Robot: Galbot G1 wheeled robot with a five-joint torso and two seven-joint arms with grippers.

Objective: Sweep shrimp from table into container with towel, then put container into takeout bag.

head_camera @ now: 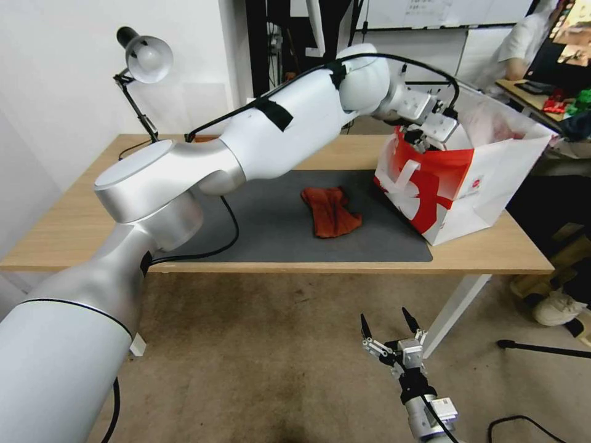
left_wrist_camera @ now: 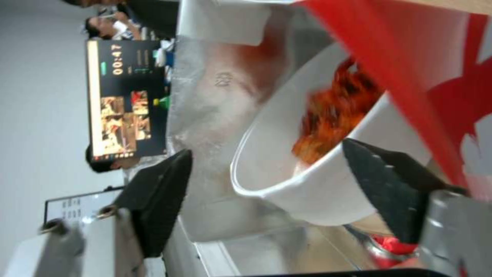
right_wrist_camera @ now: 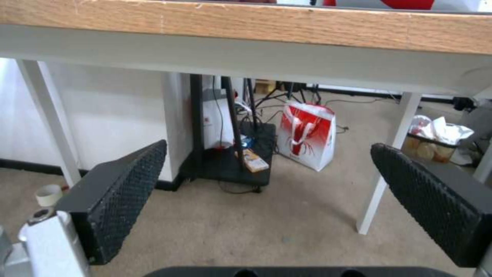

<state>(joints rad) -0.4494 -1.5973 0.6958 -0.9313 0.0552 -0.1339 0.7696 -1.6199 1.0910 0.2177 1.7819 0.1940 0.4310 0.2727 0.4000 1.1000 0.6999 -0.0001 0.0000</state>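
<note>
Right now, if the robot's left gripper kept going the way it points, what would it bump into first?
Probably the container of shrimp. The left gripper is open at the takeout bag's mouth, and the bowl sits between its fingers, tipped against the silvery lining. Depth is hard to judge.

From your head view, the left gripper (head_camera: pixel 425 138) dips behind the near wall of the takeout bag (head_camera: pixel 458 184), so its fingertips are hidden. You cannot see the container or the shrimp there; the bag's walls cover them. In the left wrist view the shrimp (left_wrist_camera: pixel 336 111) are blurred into an orange-red smear, and the container (left_wrist_camera: pixel 287 184) is partly covered by the bag's red flap. The right gripper (head_camera: pixel 394 329) has its arm cut off by the head view's lower edge.
</note>
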